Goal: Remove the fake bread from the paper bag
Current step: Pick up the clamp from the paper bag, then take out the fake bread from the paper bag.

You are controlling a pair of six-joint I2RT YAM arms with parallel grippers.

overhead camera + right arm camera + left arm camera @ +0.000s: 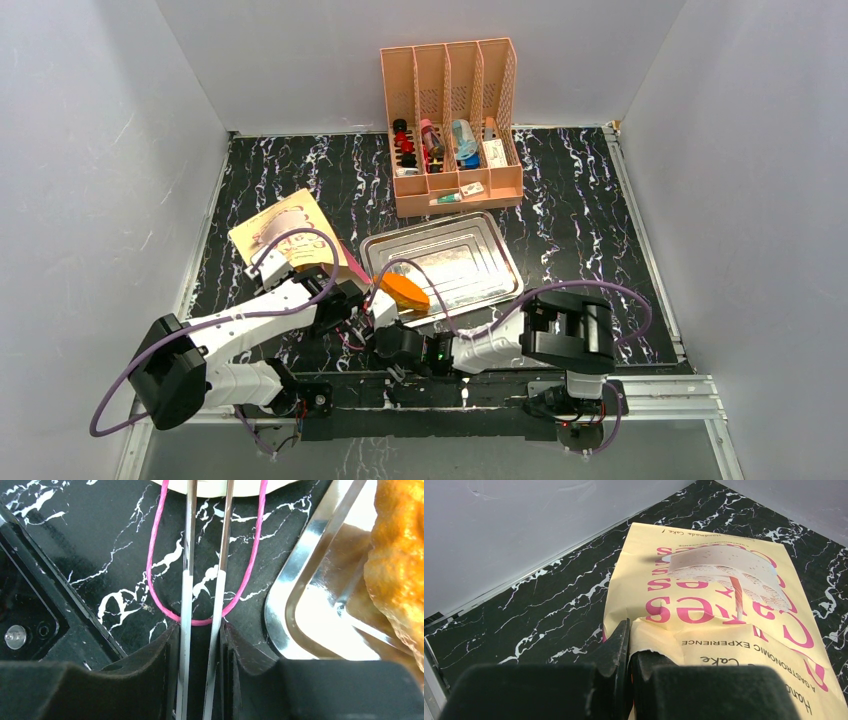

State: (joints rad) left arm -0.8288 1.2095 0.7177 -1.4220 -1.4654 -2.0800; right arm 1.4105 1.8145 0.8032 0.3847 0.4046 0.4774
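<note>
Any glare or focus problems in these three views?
Top view: sharp overall, bright reflection on the tray. Left wrist: bag print readable, end effector blurred up close. Right wrist: bread out of focus, tray rim glaring, top edge blown out.

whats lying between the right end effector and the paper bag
In the right wrist view, the bag's pink cord handle loops on the dark tabletop between the right end effector and the paper bag, crossed by two thin metal strips.

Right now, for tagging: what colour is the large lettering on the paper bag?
Magenta-pink lettering on the paper bag, clearest in the left wrist view.
</note>
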